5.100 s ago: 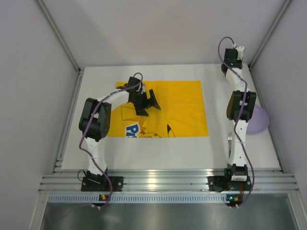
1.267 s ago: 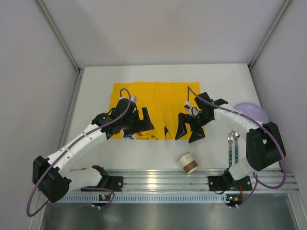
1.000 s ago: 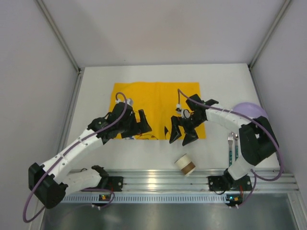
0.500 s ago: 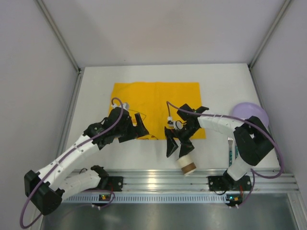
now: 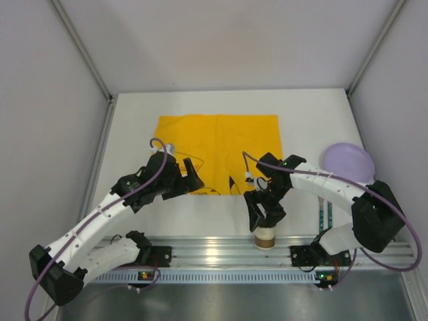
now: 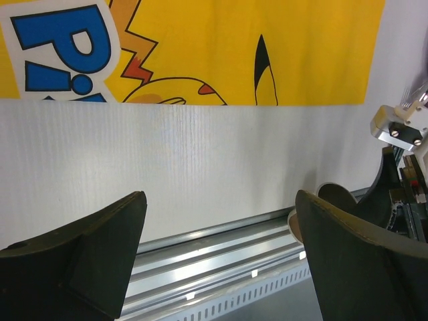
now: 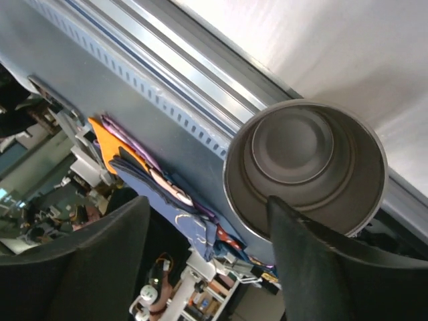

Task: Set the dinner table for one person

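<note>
The right gripper, jaws parted, straddles the wall of the one cup at the near edge of the dinner table. The left gripper gapes wide by the near edge of the one yellow mat. One purple plate sits by the right edge.

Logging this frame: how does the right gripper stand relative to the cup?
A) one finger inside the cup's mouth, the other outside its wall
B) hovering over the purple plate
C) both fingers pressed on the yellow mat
A: the right gripper straddles the rim of the cup, with one finger inside its mouth and the other outside its wall.
</note>
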